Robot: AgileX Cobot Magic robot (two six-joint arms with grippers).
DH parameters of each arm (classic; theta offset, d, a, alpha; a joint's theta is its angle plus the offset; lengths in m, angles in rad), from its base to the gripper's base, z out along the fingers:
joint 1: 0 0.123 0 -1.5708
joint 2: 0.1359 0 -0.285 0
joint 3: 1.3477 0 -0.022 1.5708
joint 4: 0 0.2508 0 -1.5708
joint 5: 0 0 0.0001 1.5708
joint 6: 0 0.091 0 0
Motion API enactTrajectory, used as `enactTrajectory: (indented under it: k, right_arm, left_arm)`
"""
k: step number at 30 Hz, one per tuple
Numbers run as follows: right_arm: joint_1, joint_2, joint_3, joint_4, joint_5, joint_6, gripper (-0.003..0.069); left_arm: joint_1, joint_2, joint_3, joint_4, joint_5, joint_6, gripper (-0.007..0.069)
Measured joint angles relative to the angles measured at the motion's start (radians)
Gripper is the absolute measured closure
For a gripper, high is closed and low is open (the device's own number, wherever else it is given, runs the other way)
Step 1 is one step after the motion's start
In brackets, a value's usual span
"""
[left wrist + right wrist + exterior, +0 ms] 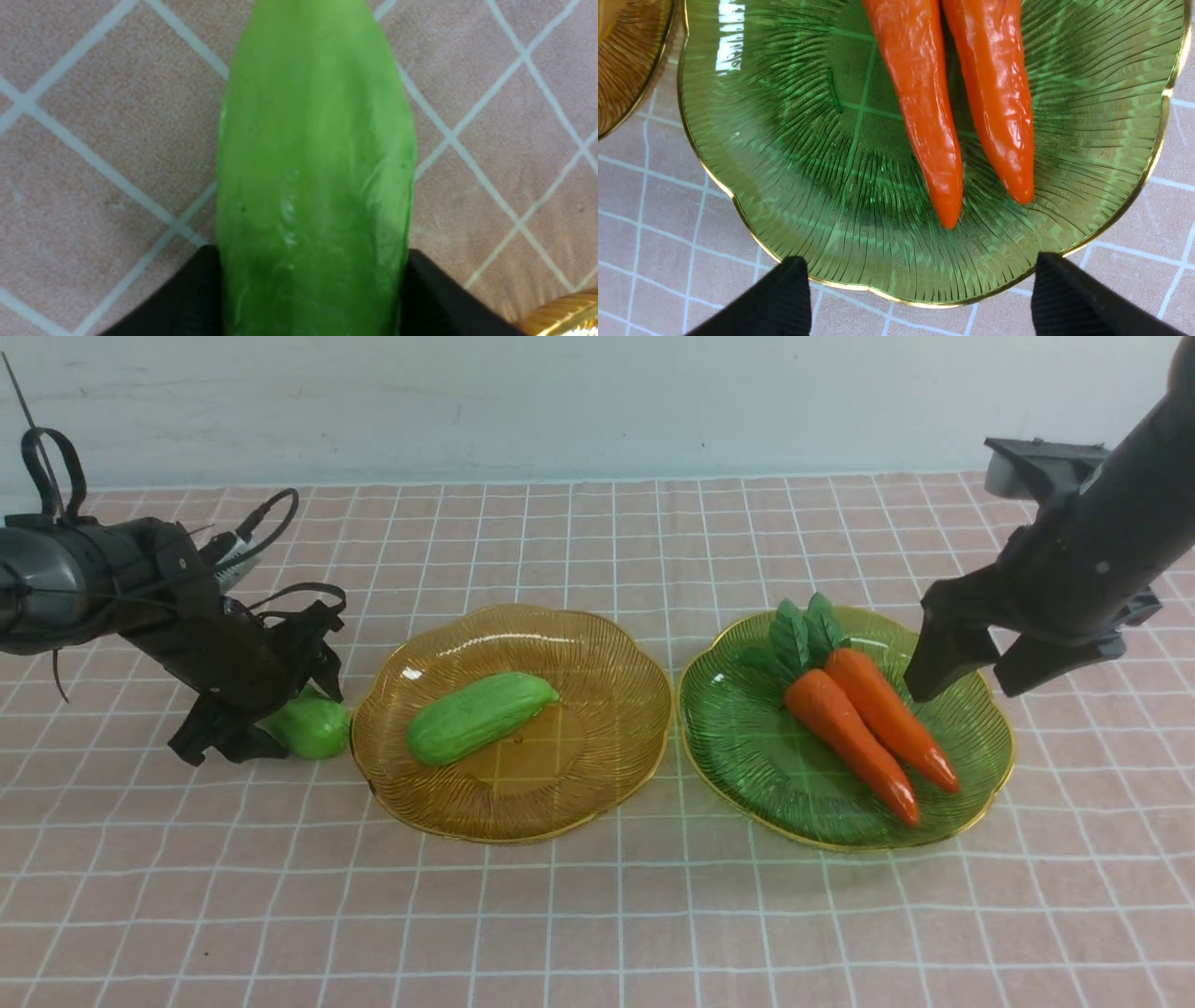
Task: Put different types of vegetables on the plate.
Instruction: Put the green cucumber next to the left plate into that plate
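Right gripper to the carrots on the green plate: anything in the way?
Nothing visible. The right gripper hangs open over the right side of the green plate. The two carrots lie side by side just left of it, with only bare plate between.

1. Smooth, glossy orange plastic on the carrots point(873, 728).
2. Waxy, faintly streaked light-green skin on the cucumbers point(481, 717).
3. Ribbed, see-through, shiny amber plate point(607, 653) and green plate point(747, 747), both with gold rims.
4. Matt pink checked cloth over the tabletop point(597, 915).
5. Matt black, finely ribbed right pincer point(920, 259).
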Motion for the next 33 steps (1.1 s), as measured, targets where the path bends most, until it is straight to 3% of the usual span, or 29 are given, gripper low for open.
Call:
enactTrajectory:
  k: [6,12,13,15,16,19,21,25,30,33]
  right_arm:
    - [0.0,0.0,0.0,0.0,-0.001,0.0,0.0081]
    - [0.0,0.0,0.0,0.0,-0.001,-0.001,0.0096]
    - [0.0,0.0,0.0,0.0,-0.001,-0.001,0.012]
    - [0.0,0.0,0.0,0.0,-0.001,-0.001,0.0142]
    - [0.0,-0.002,0.0,0.0,-0.001,-0.001,0.0176]
    - [0.0,-0.016,0.002,-0.001,-0.002,-0.001,0.0253]
    - [0.0,-0.097,0.04,-0.014,-0.004,-0.001,0.0406]
    - [0.0,-0.312,0.143,-0.074,-0.004,0.002,0.0612]
    - [0.0,-0.725,0.332,-0.141,0.009,0.046,0.0674]
    - [0.0,-0.937,0.412,-0.145,0.01,0.047,0.0675]
  left_arm:
    - [0.0,-0.045,0.0,0.0,0.006,0.086,0.0305]
    - [-0.028,-0.193,-0.016,-0.042,0.074,0.314,0.0328]
    - [-0.06,-0.228,-0.028,-0.063,0.136,0.427,0.0328]
    - [-0.091,-0.243,-0.036,-0.089,0.184,0.501,0.0328]
    - [-0.14,-0.248,-0.039,-0.115,0.227,0.565,0.0328]
    - [-0.211,-0.23,-0.039,-0.13,0.249,0.617,0.0328]
    - [-0.291,-0.19,-0.039,-0.129,0.231,0.642,0.0311]
    - [-0.38,-0.131,-0.04,-0.067,0.141,0.711,0.0231]
    - [-0.403,-0.105,-0.04,-0.046,0.105,0.778,0.0109]
    - [-0.403,-0.105,-0.04,-0.04,0.099,0.791,0.009]
